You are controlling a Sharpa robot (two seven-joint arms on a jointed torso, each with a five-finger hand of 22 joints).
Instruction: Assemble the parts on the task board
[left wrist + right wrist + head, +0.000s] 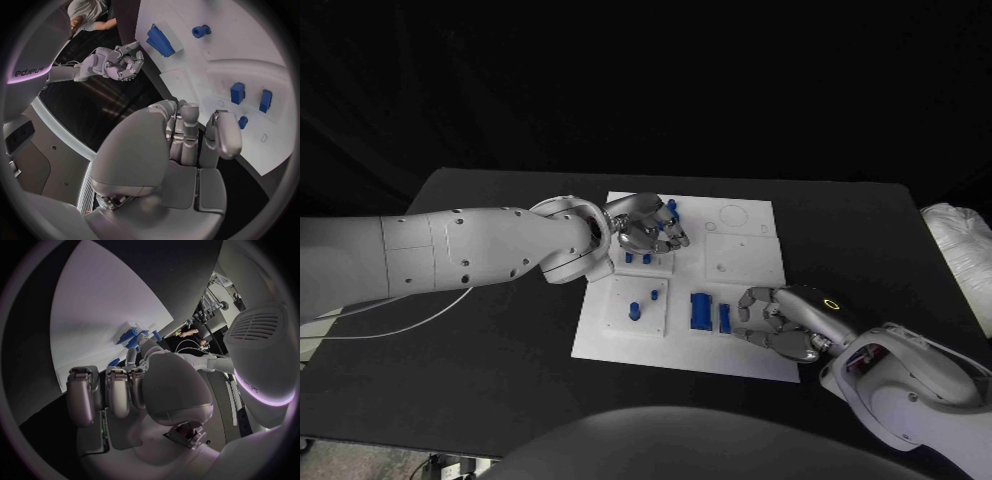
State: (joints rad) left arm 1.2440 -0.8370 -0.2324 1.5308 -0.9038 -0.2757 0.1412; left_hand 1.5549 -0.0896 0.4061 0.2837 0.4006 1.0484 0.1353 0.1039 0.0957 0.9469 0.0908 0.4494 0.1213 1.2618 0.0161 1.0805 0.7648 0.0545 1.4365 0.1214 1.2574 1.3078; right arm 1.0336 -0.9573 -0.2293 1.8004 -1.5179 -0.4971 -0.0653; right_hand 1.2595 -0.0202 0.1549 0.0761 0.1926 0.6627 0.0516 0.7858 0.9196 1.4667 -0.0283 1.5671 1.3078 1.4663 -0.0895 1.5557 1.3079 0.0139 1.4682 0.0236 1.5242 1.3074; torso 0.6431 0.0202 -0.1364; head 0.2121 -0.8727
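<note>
Parts first: on the white task board [749, 245] I count about seven blue pieces from my head camera. Two long blocks [711, 312] stand side by side in the near middle, just beside my right hand. One small peg piece [636, 308] sits in the near-left panel with a tiny blue stud [655, 295] next to it. Two small square pieces [638, 258] lie just below my left hand, and one blue piece [672, 210] shows at that hand's far edge, partly hidden by the fingers.

My left hand [646, 225] hangs over the board's far-left corner with its fingers curled in; whether it pinches that blue piece I cannot tell. In the left wrist view the fingers [187, 130] lie bunched together with nothing visible between them.

My right hand [783, 320] hovers over the board's near-right edge, fingers curled down, holding nothing I can see.

A white bundle [961, 250] lies at the right edge of the black table [488, 390], well apart from the board.
</note>
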